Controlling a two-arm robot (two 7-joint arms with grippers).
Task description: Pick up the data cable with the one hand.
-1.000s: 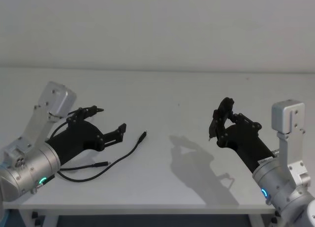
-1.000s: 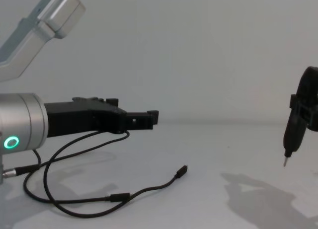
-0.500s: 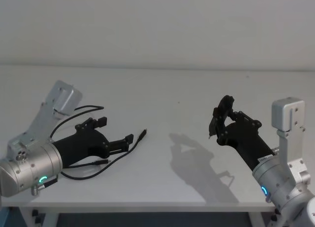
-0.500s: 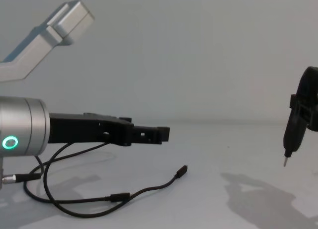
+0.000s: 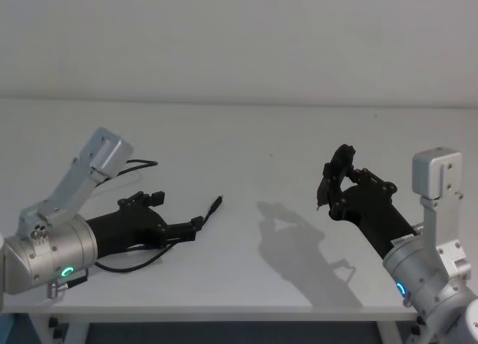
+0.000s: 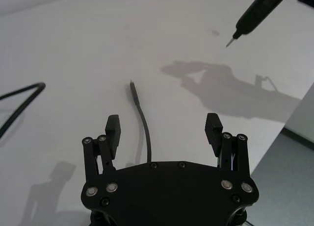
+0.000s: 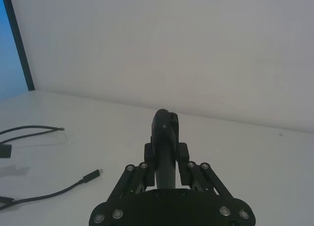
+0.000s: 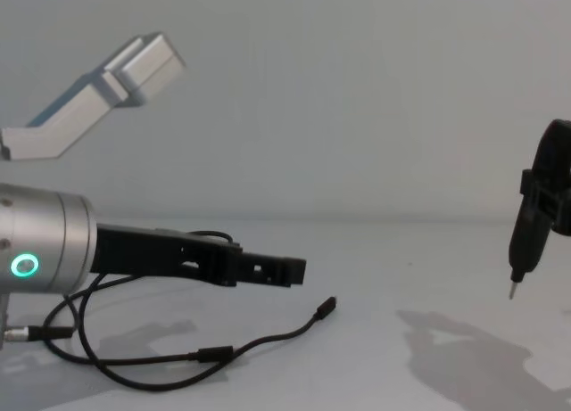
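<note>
The data cable [image 5: 207, 216] is a thin black cord lying in loose loops on the white table, with one slim plug [image 5: 217, 204] pointing away from me. My left gripper [image 5: 178, 211], the one hand with the green ring, hovers open just above the cable's free end. In the left wrist view the cable [image 6: 143, 119] runs between the two spread fingers [image 6: 113, 131]. From the chest the gripper [image 8: 290, 270] stands above the cable [image 8: 268, 340], not touching it. My right gripper [image 5: 334, 186] hangs at the right, shut on a black pen-like tool [image 7: 164, 133].
More of the cable loops back behind the left arm [image 5: 140, 163] and under it [image 5: 127, 262]. A second plug [image 8: 215, 354] lies beside the cord near the table's front edge [image 5: 224, 312]. The white table [image 5: 261, 135] spreads bare between the two arms.
My left gripper has come down and forward to the right, over the cable's free end, and its wrist has rolled. The cable and the right arm have not moved.
</note>
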